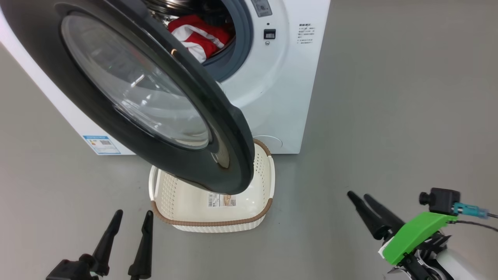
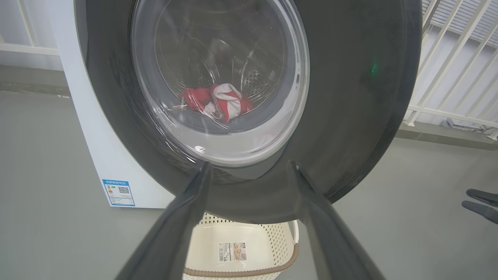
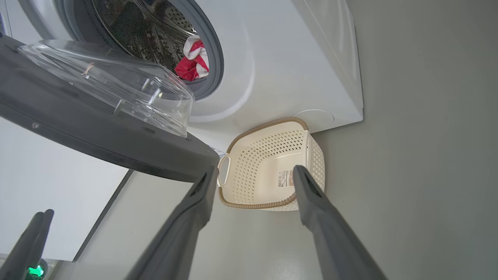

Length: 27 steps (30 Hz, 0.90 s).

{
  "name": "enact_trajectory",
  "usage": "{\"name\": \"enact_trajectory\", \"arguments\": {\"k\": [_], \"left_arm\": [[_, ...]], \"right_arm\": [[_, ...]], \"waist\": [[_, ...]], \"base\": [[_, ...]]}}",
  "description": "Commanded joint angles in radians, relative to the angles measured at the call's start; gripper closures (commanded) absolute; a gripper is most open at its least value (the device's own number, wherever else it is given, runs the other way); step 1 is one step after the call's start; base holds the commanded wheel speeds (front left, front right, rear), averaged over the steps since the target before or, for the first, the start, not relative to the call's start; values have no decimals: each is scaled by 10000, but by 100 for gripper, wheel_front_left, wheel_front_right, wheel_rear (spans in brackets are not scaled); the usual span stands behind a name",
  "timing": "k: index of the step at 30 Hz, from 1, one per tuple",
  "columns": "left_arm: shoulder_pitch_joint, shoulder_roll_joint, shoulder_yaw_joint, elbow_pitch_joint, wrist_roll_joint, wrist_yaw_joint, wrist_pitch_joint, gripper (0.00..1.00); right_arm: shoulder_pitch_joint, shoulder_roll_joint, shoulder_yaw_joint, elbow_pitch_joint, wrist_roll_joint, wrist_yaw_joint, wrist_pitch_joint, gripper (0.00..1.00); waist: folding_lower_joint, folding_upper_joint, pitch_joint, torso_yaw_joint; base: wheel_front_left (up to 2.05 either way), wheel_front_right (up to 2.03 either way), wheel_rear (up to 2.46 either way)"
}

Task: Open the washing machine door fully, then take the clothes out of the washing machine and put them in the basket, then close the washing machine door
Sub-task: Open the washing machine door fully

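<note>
The washing machine (image 1: 280, 89) stands with its door (image 1: 233, 147) swung partway out, black rim and glass bowl hanging over the basket (image 1: 212, 223). Red and white clothes (image 1: 200, 37) lie in the drum. Low at the left, my left gripper (image 1: 134, 214) is open and holds nothing. It faces the door (image 2: 350, 97), the clothes (image 2: 218, 103) showing through the glass. My right gripper (image 1: 358, 195) is open at the lower right, apart from everything. It looks at the basket (image 3: 264, 155), the door's inner side (image 3: 116, 85) and the clothes (image 3: 192, 60).
A blue label (image 1: 102, 144) is stuck low on the machine's side. A white railing (image 2: 447, 58) runs behind at the right in the left wrist view. Open grey floor (image 1: 389, 116) lies to the right of the machine and basket.
</note>
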Motion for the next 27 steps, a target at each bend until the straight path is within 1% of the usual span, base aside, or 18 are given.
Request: {"name": "enact_trajectory", "arguments": {"k": [1, 4, 6, 8, 10, 13, 19, 27], "left_arm": [[2, 152, 412, -245, 153, -56, -80, 0], [35, 156, 401, -226, 165, -56, -80, 0], [46, 157, 403, -214, 171, -56, -80, 0], [63, 155, 407, -205, 175, -56, -80, 0], [71, 155, 412, -206, 175, -56, -80, 0], [85, 160, 386, -199, 167, -56, -80, 0], [83, 173, 377, -180, 149, -56, -80, 0], [29, 170, 383, -198, 156, -56, -80, 0]], "right_arm": [[128, -312, 217, -311, -369, 77, -603, 0], [172, -477, 466, -269, -779, 77, -1464, 0], [183, -592, 696, -144, -1206, 77, -1841, 0], [211, -628, 885, -71, -1591, 77, -2065, 0], [234, -611, 909, -24, -1739, 77, -2134, 0], [331, -567, 884, 121, -2346, 77, -2223, 0], [909, 27, -628, -401, -4022, 77, -2235, 0], [1822, 875, -2593, -1400, -6835, 77, -2237, 0]], "waist": [[0, 0, -19, -64], [0, 0, -53, -116], [0, 0, -74, -142], [0, 0, -100, -164], [0, 0, -105, -175], [0, 0, -134, -181], [0, 0, -139, -184], [0, 0, -93, -154]], "base": [[0, 0, 0], [0, 0, 0], [0, 0, 0], [0, 0, 0], [0, 0, 0], [0, 0, 0], [0, 0, 0], [0, 0, 0]]}}
